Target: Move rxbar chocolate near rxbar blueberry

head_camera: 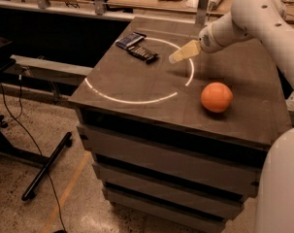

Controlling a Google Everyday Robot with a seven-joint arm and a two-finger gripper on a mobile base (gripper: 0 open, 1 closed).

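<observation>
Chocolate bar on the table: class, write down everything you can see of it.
The chocolate bar is small, flat and rectangular, in a black wrapper with pale markings. It lies flat and diagonal near the far left corner of the table. The blue bar lies close behind it; whether they touch cannot be told. The gripper hangs to its right in the view, apart from it.
</observation>
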